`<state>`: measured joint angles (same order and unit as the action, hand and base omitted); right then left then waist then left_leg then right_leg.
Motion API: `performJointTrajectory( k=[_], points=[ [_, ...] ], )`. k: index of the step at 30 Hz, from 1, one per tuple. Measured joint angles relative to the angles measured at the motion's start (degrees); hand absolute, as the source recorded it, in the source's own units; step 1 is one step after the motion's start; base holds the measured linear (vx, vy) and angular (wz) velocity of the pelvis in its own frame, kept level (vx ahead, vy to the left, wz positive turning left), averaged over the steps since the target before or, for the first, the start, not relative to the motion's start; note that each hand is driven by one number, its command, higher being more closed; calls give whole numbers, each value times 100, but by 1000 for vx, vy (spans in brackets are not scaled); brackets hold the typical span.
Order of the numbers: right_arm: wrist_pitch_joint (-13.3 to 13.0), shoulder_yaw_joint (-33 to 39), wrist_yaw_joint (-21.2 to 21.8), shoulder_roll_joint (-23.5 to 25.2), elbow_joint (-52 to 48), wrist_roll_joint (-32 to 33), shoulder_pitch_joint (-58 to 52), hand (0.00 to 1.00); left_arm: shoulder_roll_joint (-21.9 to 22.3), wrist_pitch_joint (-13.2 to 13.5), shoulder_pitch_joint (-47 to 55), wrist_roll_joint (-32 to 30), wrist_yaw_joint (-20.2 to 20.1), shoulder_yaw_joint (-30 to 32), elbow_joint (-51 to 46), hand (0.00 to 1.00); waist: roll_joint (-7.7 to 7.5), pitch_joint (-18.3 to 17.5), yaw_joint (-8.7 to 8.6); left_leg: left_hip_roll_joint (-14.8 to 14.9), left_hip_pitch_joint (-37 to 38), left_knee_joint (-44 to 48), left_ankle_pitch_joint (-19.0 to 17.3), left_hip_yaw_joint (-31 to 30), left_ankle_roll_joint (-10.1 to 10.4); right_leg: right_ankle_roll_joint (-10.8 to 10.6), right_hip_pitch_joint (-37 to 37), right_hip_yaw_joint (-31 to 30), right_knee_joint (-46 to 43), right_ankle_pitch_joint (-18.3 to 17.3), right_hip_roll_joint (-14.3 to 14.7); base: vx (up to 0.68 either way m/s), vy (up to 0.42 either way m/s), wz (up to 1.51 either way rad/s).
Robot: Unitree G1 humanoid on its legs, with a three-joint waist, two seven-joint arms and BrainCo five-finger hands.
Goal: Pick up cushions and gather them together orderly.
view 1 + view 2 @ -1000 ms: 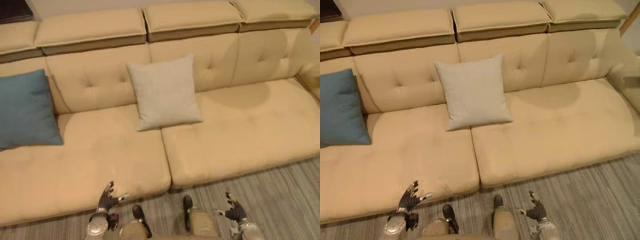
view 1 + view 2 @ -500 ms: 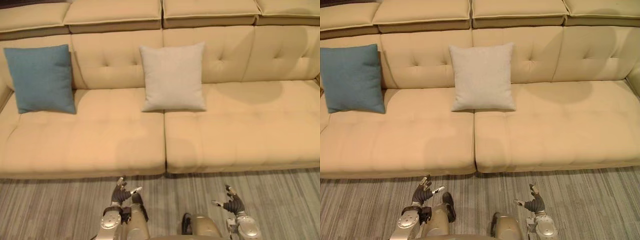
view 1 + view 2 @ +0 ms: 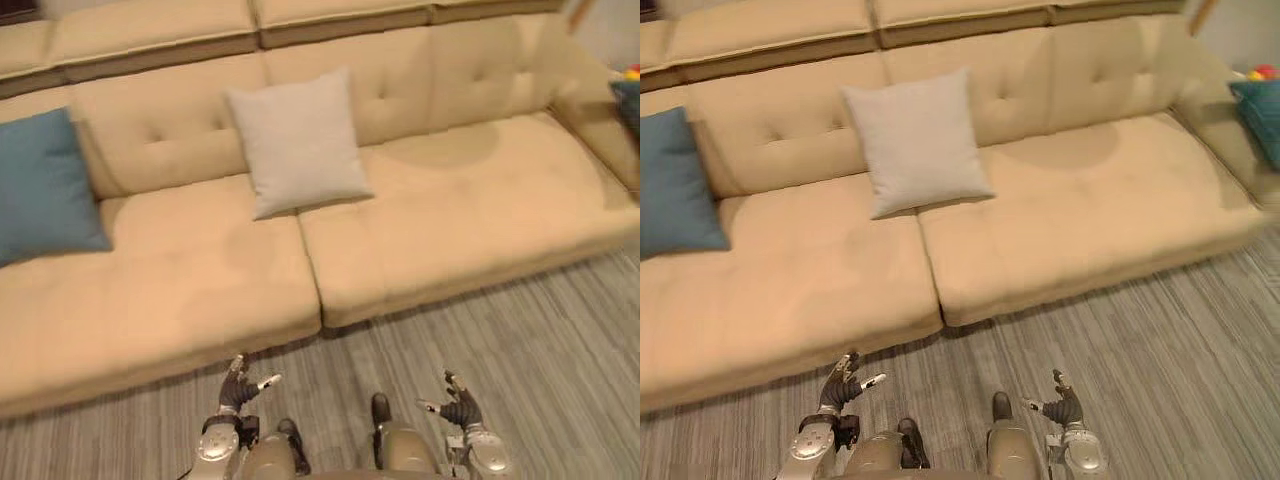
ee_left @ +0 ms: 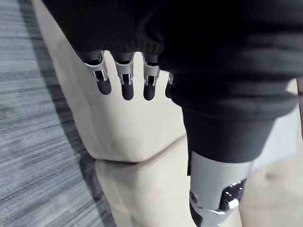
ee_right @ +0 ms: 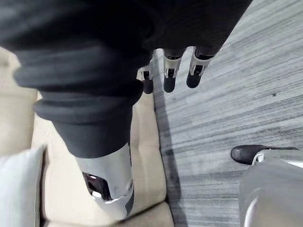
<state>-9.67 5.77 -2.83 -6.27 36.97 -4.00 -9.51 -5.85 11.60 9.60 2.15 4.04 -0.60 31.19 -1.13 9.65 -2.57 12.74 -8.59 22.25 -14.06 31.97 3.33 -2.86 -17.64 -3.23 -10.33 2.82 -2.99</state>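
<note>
A: Where's everything?
B: On the beige tufted sofa [image 3: 470, 210]: pale grey square fabric cushion [image 3: 298, 140] at twelve o'clock, teal square fabric cushion [image 3: 45, 187] at ten.
A: Hands?
B: Fingers spread, empty: left hand [image 3: 238, 388] at seven, right hand [image 3: 458, 405] at five.

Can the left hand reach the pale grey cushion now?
Probably not. Nothing blocks it, but the left hand hangs over the floor before the sofa; the pale grey cushion leans on the backrest, across the seat.

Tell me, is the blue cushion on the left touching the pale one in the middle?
Apart. The left eye view shows a wide stretch of bare sofa backrest between the blue cushion and the pale cushion.
</note>
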Motion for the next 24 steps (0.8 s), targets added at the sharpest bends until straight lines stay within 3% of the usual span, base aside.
performJointTrajectory(
  k=[1,2,5,7,8,10,12,13,14,15,16,17,19,20,22,23,24],
  points=[
    [-2,0,-3,15,-33,8,39,0,-19,1,-1,3,-1,2,-87,0,-9,-3,-5,75,62,19,-40,238,-51,289,-27,405,66,-41,-25,17,22,-208],
    [-4,-1,-24,-1,-65,38,126,0,-23,1,-73,2,-8,-4,-159,0,29,24,-51,188,226,50,-76,669,-63,683,-72,1243,6,-206,-233,59,31,-187],
    [-4,-117,-33,-18,-79,116,325,0,-101,1,-191,37,-10,-1,-275,0,46,32,-137,429,857,157,-227,1812,73,1211,-44,3404,-576,-557,-909,97,-12,-188],
    [2,-208,-32,-45,-154,113,458,0,-168,0,-243,108,-7,4,-315,0,27,18,-140,525,1214,267,-256,2396,95,1270,-10,4394,-1021,-597,-1266,164,-142,-231],
    [-2,-210,-35,-63,-300,107,467,0,-163,-3,-247,148,-12,-15,-356,0,26,15,-165,512,1448,266,-284,2600,144,1087,-28,4491,-1181,-632,-1256,183,-192,-231],
    [0,-214,-48,-147,-566,105,498,0,-154,-12,-361,179,-26,-185,-352,0,127,21,-289,602,1748,441,-308,2734,227,790,-240,3913,-1473,-843,-991,270,-185,-194],
    [-12,-228,-52,-225,-781,114,444,0,-104,-13,-450,179,-27,-277,-329,0,301,6,-307,1117,1817,1396,-218,2596,252,800,-274,3429,-1635,-1078,-600,334,-137,-187],
    [-7,-200,-55,-232,-932,115,432,0,-59,-4,-518,182,-27,-393,-270,0,428,-10,-274,1622,1684,2465,301,2112,-525,869,-188,3026,-1638,-1202,-259,375,-119,-177],
    [-7,-223,-74,-227,-1030,116,389,0,-50,-3,-524,194,-21,-442,-208,0,454,-16,-281,1776,1446,3034,848,1580,-953,910,-65,2781,-1561,-1265,-81,446,-113,-191],
    [-14,-275,-92,-188,-1136,116,355,0,-2,-9,-516,225,-20,-534,-177,0,475,-10,-268,1664,1111,3496,943,833,-764,945,44,2498,-1479,-1299,55,280,-44,-152],
    [-16,-290,-129,-193,-1143,117,378,0,57,-6,-520,248,-18,-609,-163,0,454,13,-258,1331,651,3854,534,24,-383,956,169,2194,-1403,-1334,140,330,18,-169],
    [-8,-325,-165,-180,-1136,122,364,0,122,-7,-522,283,-18,-672,-117,0,394,57,-181,843,160,4010,153,-734,-233,936,384,1794,-1275,-1351,195,330,88,-169],
    [-8,-417,-202,-146,-1132,151,246,0,113,-3,-440,347,-2,-781,-130,0,278,120,6,341,-351,3538,-159,-1266,-305,826,747,1301,-1113,-1412,195,387,138,-145],
    [-4,-433,-214,-119,-1112,170,211,0,114,1,-397,381,11,-803,-137,0,285,140,28,129,-754,3005,-173,-1615,-326,730,970,1142,-979,-1466,184,447,239,-106],
    [-10,-460,-246,-134,-1077,180,257,0,119,-1,-328,383,54,-799,-136,0,327,172,58,-226,-1215,1833,-59,-2113,-143,534,1200,919,-843,-1582,102,369,260,-65],
    [-12,-462,-269,-168,-1010,190,308,0,137,-2,-297,380,105,-798,-139,0,348,169,117,-470,-1328,831,169,-2282,160,366,1315,755,-777,-1683,37,390,327,-72],
    [-28,-464,-318,-242,-916,237,347,0,185,-4,-283,378,143,-764,-123,0,492,157,271,-498,-1317,49,672,-2334,234,201,1438,551,-738,-1807,97,497,404,-90]
  ],
)
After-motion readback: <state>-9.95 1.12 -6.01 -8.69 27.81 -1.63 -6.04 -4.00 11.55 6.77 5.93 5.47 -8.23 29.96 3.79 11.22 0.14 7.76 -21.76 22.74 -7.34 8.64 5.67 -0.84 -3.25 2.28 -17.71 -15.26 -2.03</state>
